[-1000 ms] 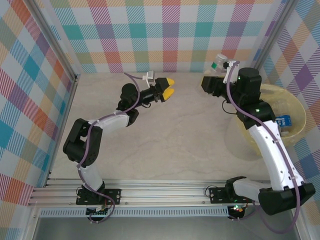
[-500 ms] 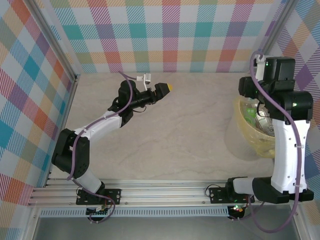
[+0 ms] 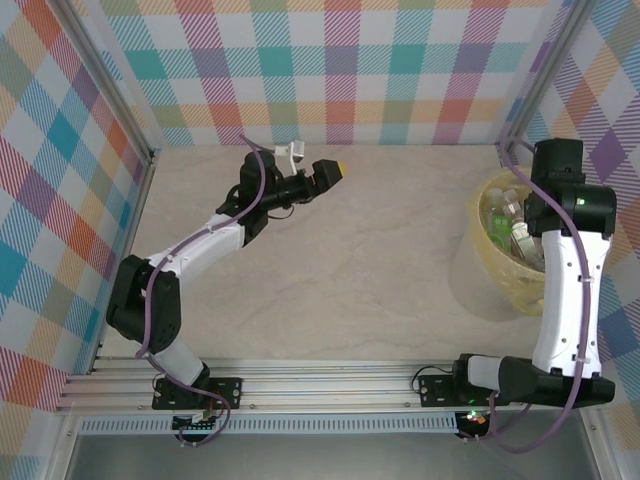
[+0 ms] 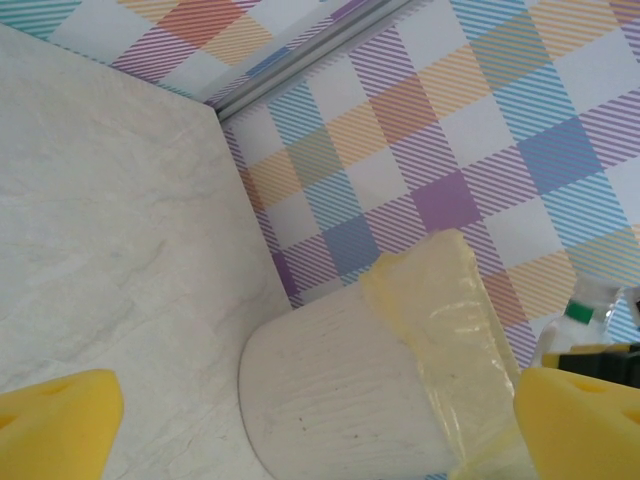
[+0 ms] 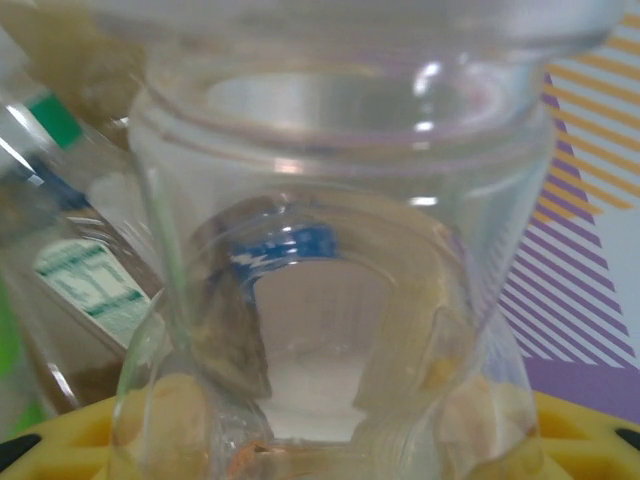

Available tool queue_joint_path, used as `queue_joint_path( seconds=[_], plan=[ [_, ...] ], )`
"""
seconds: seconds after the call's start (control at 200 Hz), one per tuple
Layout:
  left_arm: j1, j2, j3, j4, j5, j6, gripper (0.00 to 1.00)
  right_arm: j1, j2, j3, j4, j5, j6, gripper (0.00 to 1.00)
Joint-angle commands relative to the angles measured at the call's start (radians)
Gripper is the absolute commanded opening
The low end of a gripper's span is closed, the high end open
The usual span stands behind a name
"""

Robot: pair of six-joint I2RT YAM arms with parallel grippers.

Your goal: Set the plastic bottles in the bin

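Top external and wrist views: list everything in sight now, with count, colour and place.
bin: one, pale yellow, right side of the table
bottles in the bin: several, exact count unclear, clear with green and white labels, piled inside
held bottle: one, clear, in the right gripper over the bin
table: one, pale marbled, under both arms
walls: three, pastel checked, round the table
left gripper: one, yellow fingers, open, above the table's far side
right gripper: one, yellow fingers, shut on the held bottle

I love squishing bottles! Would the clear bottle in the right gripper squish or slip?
Probably squishy: the clear bottle has thin see-through walls. Likely light, since it looks empty. Its smooth, shiny surface might slip in the right gripper.
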Motion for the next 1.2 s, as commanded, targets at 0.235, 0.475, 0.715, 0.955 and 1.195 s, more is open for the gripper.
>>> queue_joint_path(
  seconds=[0.235, 0.475, 0.715, 0.955, 1.195],
  plan=[
    [-0.001, 0.096, 0.089, 0.048, 0.059, -0.138, 1.00, -0.032, -0.007, -0.108, 0.202, 0.010, -0.156, 0.77],
    [-0.007, 0.086, 0.106, -0.015, 0.037, -0.102, 1.00, -0.033, -0.024, -0.074, 0.256, -0.161, -0.085, 0.91],
    [-0.007, 0.088, 0.120, -0.047, 0.033, -0.086, 1.00, -0.166, -0.023, -0.078, 0.311, -0.250, 0.056, 0.94],
    [-0.008, 0.093, 0.121, -0.067, 0.024, -0.077, 1.00, -0.239, 0.057, -0.129, 0.299, -0.308, 0.111, 0.88],
    [-0.011, 0.104, 0.134, -0.083, 0.025, -0.075, 1.00, -0.239, 0.103, -0.194, 0.226, -0.448, 0.162, 0.67]
  ],
)
